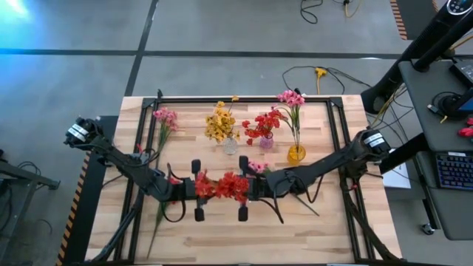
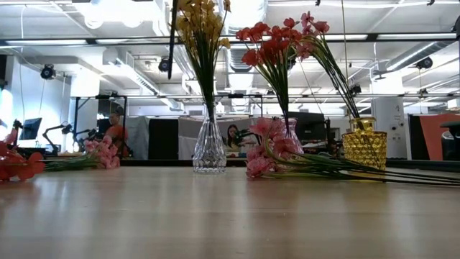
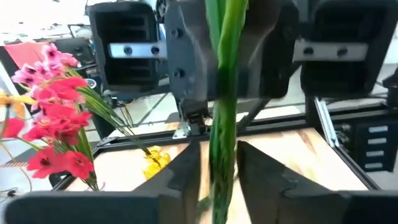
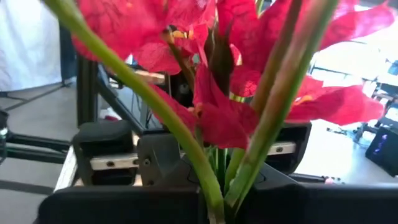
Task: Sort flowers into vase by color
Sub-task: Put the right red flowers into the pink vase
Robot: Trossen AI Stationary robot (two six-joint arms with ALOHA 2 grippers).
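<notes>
Red blossoms (image 4: 249,81) fill the right wrist view, their green stems pinched between the right gripper's (image 1: 248,187) closed fingers. In the high view this red sprig (image 1: 224,185) hangs at frame centre between the two grippers, which face each other. The left gripper (image 1: 194,188) has its fingers slightly parted around the same stems (image 3: 222,124), touching or barely clear of them; a handover looks under way.

Along the upper middle of the high view stand three vases: a clear vase (image 1: 230,145) with yellow flowers (image 1: 219,123), a purple vase (image 1: 266,142) with red flowers (image 1: 264,124), and an amber vase (image 1: 295,154) with pink flowers (image 1: 291,97). So each colour has at least one sprig placed.

Left to do, judging by the table: the held red sprig, a pink sprig (image 1: 165,118) lying at upper left, and another pink sprig (image 1: 258,167) lying just above the right gripper. A red sprig (image 1: 157,222) also lies at lower left.
</notes>
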